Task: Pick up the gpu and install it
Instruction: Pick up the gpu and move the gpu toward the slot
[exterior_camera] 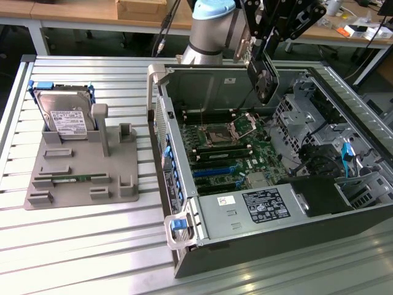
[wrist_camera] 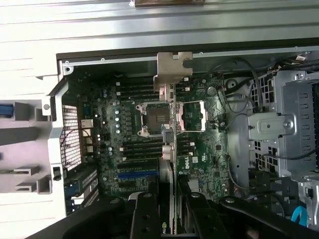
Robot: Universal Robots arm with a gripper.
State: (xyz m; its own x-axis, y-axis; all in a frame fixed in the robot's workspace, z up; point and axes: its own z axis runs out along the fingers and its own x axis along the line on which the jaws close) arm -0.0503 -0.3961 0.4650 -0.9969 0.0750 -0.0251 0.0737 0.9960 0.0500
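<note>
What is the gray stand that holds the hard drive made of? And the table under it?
The gray stand looks like plastic: dull, even gray all over, with blocky molded posts and no shine. The table looks like bare metal, probably aluminum: pale silvery slats with long grooves that catch the light.

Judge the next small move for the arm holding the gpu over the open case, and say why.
Probably a short shift toward the blue slots, keeping height. The gripper is shut on the gpu, which hangs above the processor socket in the open case, clear of the board and not over the slots.
</note>
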